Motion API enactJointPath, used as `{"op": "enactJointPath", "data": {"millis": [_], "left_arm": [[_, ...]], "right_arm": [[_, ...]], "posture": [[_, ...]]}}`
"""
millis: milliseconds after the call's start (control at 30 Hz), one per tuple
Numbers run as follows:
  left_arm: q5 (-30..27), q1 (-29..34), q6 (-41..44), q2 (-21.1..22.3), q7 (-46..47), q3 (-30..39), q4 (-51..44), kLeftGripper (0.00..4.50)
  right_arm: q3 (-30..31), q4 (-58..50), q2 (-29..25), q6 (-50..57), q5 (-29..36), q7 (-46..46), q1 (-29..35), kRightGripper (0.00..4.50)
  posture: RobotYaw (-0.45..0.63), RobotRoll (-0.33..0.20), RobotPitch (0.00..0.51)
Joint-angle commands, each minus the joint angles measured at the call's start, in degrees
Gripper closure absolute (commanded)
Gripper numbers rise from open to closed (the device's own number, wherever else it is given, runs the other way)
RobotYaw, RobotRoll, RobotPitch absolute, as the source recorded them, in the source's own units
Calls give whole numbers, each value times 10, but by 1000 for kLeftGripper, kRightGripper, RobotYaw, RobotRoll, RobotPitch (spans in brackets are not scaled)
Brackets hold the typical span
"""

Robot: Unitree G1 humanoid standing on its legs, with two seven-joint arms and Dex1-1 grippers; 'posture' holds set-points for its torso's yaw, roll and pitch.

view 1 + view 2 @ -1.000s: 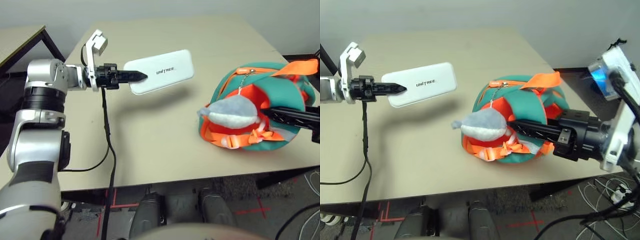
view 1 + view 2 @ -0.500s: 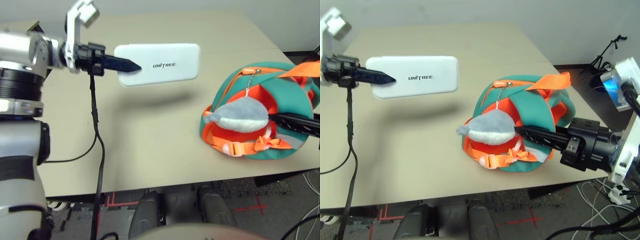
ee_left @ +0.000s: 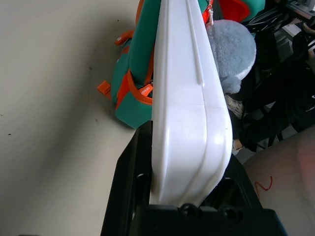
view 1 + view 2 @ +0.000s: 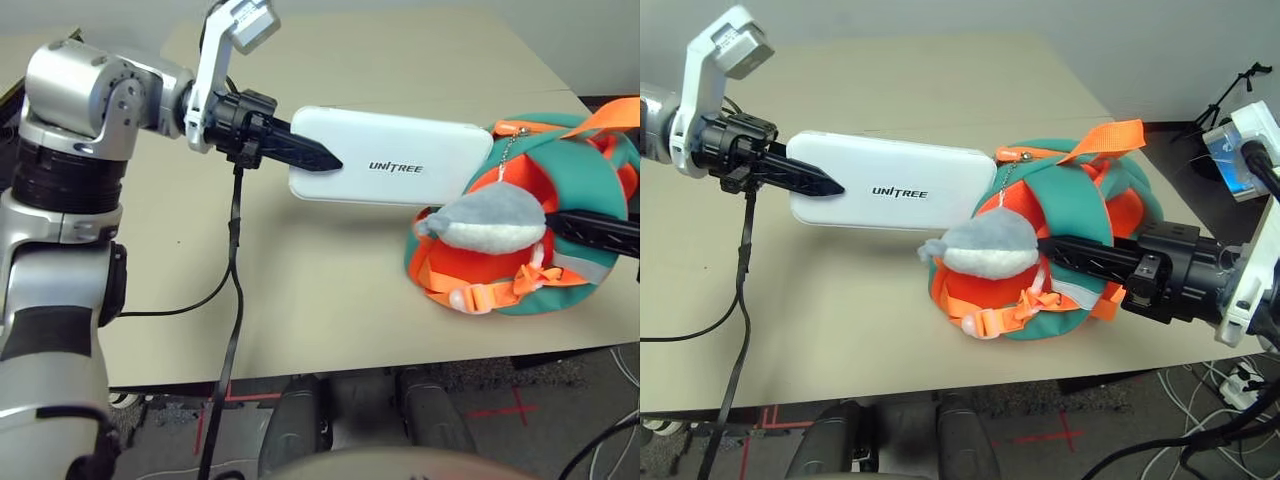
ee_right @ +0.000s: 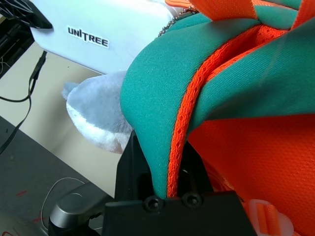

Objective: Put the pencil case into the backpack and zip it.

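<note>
The pencil case (image 4: 400, 160) is a flat white case lettered UNITREE, held level above the table. My left gripper (image 4: 325, 160) is shut on its left end, seen edge-on in the left wrist view (image 3: 189, 98). Its right end reaches the top edge of the backpack (image 4: 1070, 205), a teal and orange bag lying at the table's right side. A grey plush charm (image 4: 985, 248) hangs on a chain across the bag's front. My right gripper (image 4: 1045, 243) comes in from the right, behind the charm, and is shut on the backpack's teal and orange edge (image 5: 197, 73).
The beige table (image 4: 300, 290) has bare room in the middle and at the left. A black cable (image 4: 232, 260) hangs from my left wrist over the front edge. The backpack lies close to the table's right front corner.
My left arm has carried the pencil case to the right, from the table's left side up to the backpack's top edge. The right gripper still holds the backpack.
</note>
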Motion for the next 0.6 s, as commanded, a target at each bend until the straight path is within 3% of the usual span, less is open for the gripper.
{"op": "enactJointPath", "data": {"millis": [33,267,600], "left_arm": [[0,6,-18,0,-5,-15,-3,3114],[42,-22,-95,-13,-40,-69,28,3114],[79,-69,-145,-102,-60,-103,84,3114]], "right_arm": [[0,-5,0,3,6,-5,-2,4309],[-1,-7,2,1,6,-8,-2,4309],[24,-14,5,-18,6,-13,-16,4309]], "posture": [[-207,0,136],[-207,0,129],[-210,0,128]]}}
